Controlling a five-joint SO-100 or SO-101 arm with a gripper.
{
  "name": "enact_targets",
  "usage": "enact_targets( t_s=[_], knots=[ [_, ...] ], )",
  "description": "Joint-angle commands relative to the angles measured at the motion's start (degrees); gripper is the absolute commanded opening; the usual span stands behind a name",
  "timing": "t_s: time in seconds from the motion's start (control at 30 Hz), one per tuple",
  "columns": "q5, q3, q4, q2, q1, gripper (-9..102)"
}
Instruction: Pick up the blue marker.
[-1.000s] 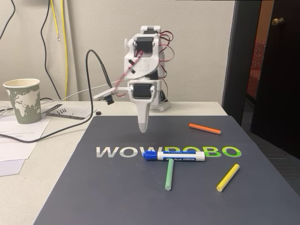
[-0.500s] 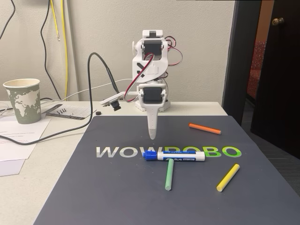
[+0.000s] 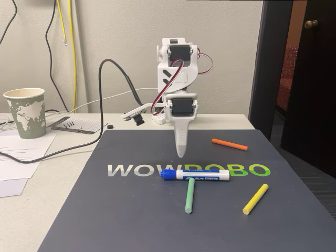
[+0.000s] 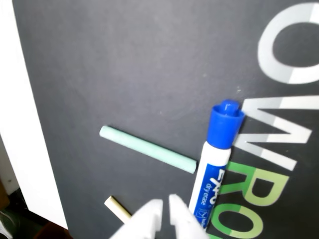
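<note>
The blue marker (image 3: 195,175) lies at the center of the mat (image 3: 131,220). The gripper (image 3: 181,152) hangs above it, nearly closed and empty. Descending this way, it might nudge the touching green stick (image 3: 189,195).

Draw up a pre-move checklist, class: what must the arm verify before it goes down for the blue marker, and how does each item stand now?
1. Blue marker lies flat on the mat, free to grasp: ok.
2. Gripper above the marker: roughly; it hangs apart from the barrel, toward the back: not ok.
3. Jaws open enough for the barrel: the fingertips sit nearly together in the wrist view: not ok.
4. Green stick clear of the marker: its end meets the barrel: not ok.
5. Orange stick and yellow stick out of the way: ok.
</note>
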Motion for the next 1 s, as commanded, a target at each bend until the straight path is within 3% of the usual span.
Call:
enact_targets(
  t_s=[0.0,0.13,0.3,0.97],
  knots=[
    [-0.2,-3.9,0.2,-0.4,-0.7,0],
    [-0.1,-17.1,6.4,-7.8,-1.0,0],
    [-0.2,-54.2,20.5,-28.4,-1.2,0],
    [0.1,-47.4,11.1,-27.3,-1.9,2]
  ],
)
